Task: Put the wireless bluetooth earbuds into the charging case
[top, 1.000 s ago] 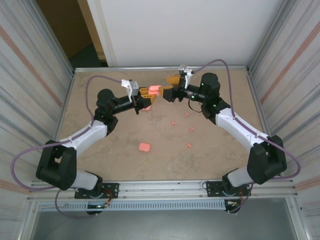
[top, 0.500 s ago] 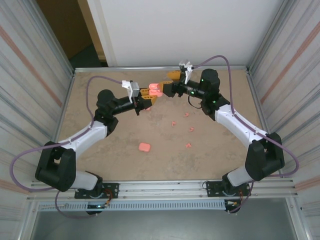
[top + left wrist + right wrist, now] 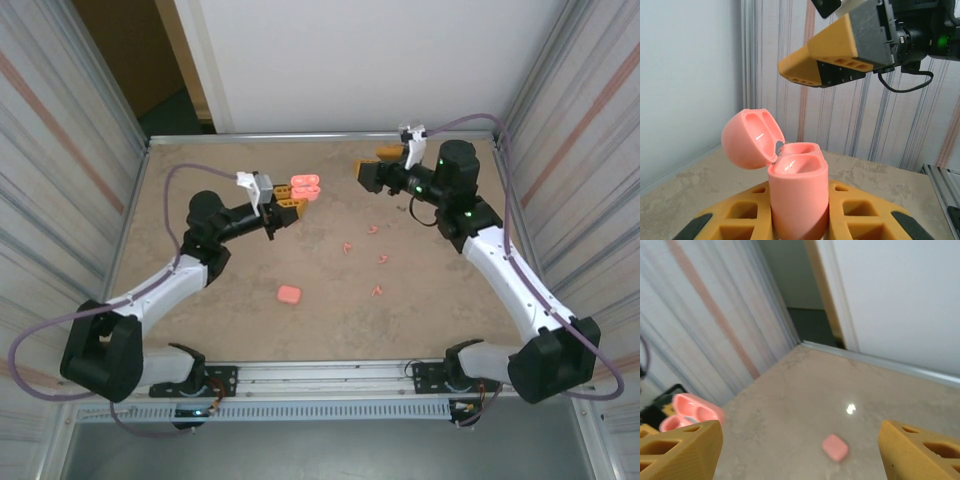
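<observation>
My left gripper (image 3: 288, 207) is shut on the lower body of a pink charging case (image 3: 305, 187), held upright above the table at the back centre. In the left wrist view the case (image 3: 797, 192) stands between the yellow fingers (image 3: 865, 212) with its lid (image 3: 747, 137) hinged open to the left and both wells empty. My right gripper (image 3: 378, 163) hangs open to the right of the case, apart from it, with nothing in it. Several tiny salmon-pink earbuds (image 3: 347, 245) lie scattered on the table right of centre.
A second pink case (image 3: 289, 294), closed, lies flat on the table near the middle, also seen in the right wrist view (image 3: 835, 447). Striped, curtain-like walls (image 3: 70, 180) close in both sides. A rail (image 3: 330, 375) runs along the near edge.
My right gripper has drawn back to the right, away from the case it was touching. My left gripper has shifted slightly left, still holding the case.
</observation>
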Controlling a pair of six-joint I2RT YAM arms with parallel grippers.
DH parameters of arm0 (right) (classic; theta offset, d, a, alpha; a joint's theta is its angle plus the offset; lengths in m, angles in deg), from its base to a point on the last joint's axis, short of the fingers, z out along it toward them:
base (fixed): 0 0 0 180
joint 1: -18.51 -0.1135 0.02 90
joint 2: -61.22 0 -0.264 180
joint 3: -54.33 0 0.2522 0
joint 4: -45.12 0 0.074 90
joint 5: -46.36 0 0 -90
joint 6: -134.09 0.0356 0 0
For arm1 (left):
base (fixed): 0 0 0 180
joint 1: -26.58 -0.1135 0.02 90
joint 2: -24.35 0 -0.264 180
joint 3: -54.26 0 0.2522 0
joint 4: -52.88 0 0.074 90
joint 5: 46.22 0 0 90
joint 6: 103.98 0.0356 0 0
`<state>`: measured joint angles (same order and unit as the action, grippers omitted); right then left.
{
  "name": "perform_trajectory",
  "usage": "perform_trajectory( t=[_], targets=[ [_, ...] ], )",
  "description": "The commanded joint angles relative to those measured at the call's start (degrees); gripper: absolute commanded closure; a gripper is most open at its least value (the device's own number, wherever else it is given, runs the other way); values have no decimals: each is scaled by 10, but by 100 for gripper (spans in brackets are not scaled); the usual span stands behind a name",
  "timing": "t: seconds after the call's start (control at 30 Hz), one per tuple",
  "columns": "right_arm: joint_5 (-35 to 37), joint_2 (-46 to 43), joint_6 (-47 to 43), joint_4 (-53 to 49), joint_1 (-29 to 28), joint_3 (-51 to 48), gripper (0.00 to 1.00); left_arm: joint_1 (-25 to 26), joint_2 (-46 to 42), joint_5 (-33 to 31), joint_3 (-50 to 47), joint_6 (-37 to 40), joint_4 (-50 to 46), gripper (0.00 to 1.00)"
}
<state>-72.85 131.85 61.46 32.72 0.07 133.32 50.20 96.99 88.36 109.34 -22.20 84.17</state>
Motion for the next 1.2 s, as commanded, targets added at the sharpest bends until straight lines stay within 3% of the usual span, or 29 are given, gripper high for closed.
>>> perform_trajectory(
  t=[0.0, 0.23, 0.47, 0.67, 1.17],
  targets=[
    [32, -16, 31, -121, 16, -7, 21, -4, -36, -15, -11, 18, -1, 100],
    [38, -7, 16, -249, 17, 1, 28, -4, -83, -29, -31, 29, -24, 100],
    [40, 64, -42, -339, -4, 26, 35, -4, -123, -38, -45, 37, -49, 100],
    [52, 155, -98, -376, -41, 61, 39, -4, -145, -45, -48, 45, -68, 100],
    [46, 372, -164, -383, -72, 160, 45, -4, -142, -48, -47, 43, -56, 100]
  ],
)
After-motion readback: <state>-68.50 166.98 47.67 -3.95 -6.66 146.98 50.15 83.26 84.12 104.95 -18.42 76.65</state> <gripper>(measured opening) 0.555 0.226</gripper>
